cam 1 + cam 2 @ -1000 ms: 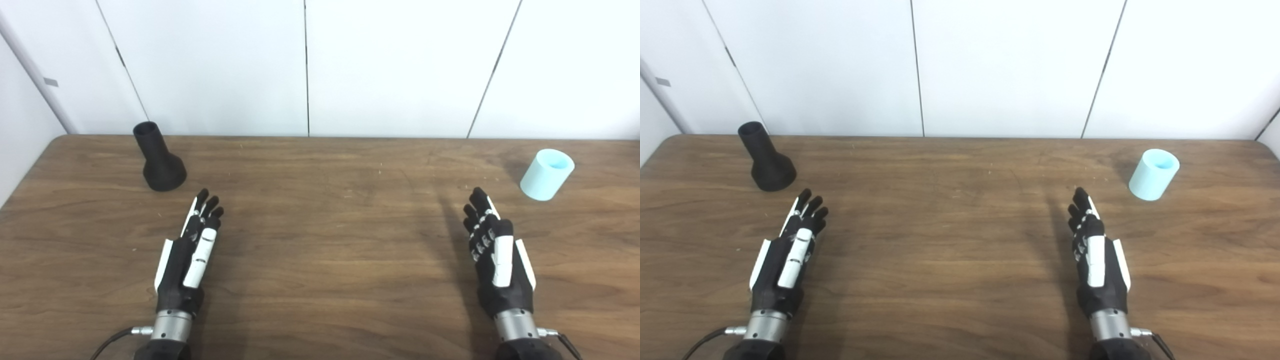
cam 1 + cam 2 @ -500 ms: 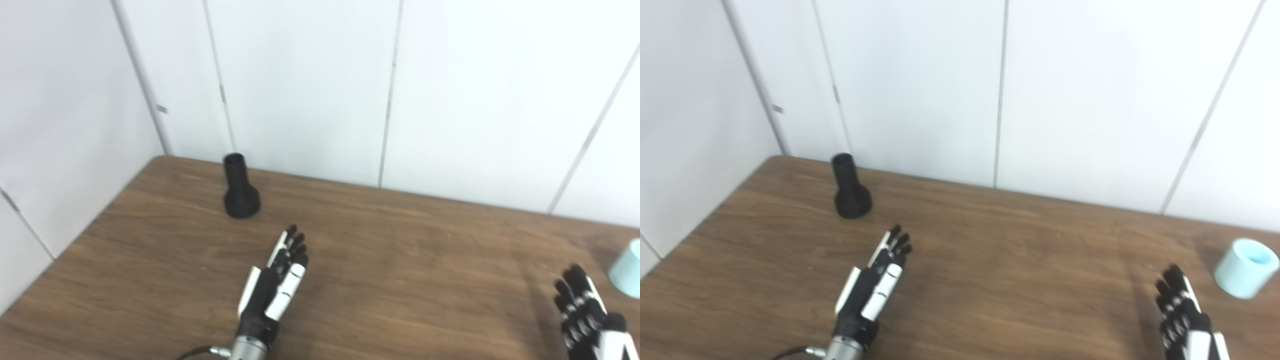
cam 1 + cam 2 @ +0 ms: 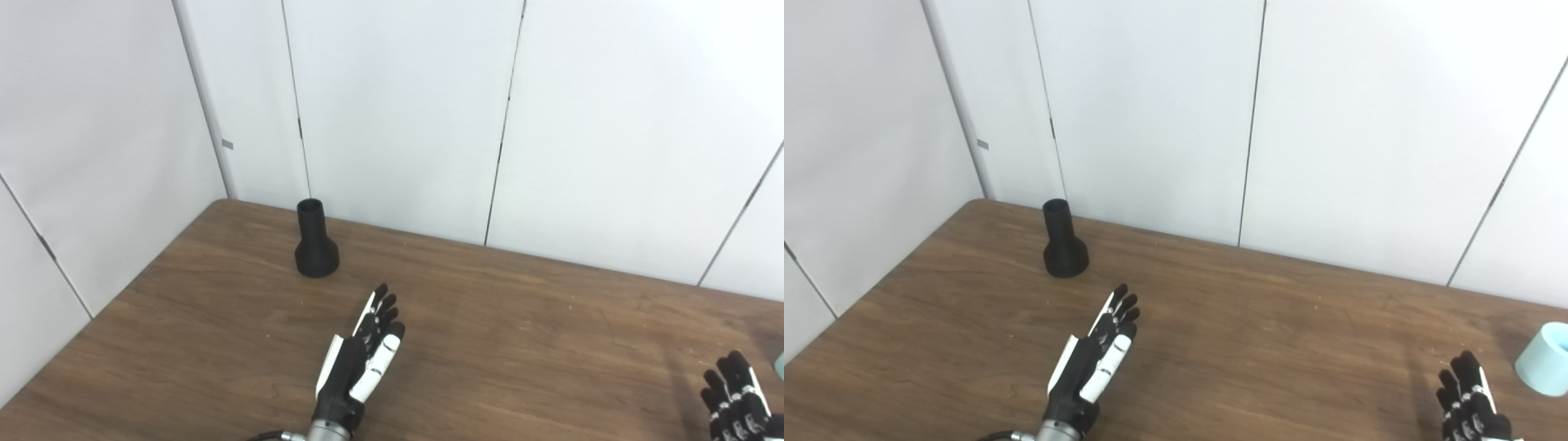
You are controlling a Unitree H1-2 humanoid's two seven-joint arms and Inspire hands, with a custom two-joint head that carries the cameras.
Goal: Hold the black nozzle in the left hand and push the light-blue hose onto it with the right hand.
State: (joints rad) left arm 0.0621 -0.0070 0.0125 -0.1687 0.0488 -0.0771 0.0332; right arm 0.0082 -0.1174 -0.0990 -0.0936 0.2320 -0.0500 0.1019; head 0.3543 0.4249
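Observation:
The black nozzle (image 3: 316,248) stands upright on its wide base near the table's far left corner, narrow mouth up. My left hand (image 3: 364,361) is held open above the wood, fingers pointing forward past the right side of the nozzle, about a hand's length short of it. The light-blue hose piece (image 3: 1545,359) stands at the right edge of the right eye view, cut off by the frame. My right hand (image 3: 1471,405) shows only its straight, spread fingers at the bottom right corner, empty, left of the hose.
The brown wooden table (image 3: 520,343) meets white wall panels (image 3: 398,110) at the back and on the left. Its left edge runs diagonally down to the bottom left corner.
The camera has turned left and upward, so the whole picture shifted right and down. Both hands look unmoved above the table; the hose and right hand have slid toward the frame's edge.

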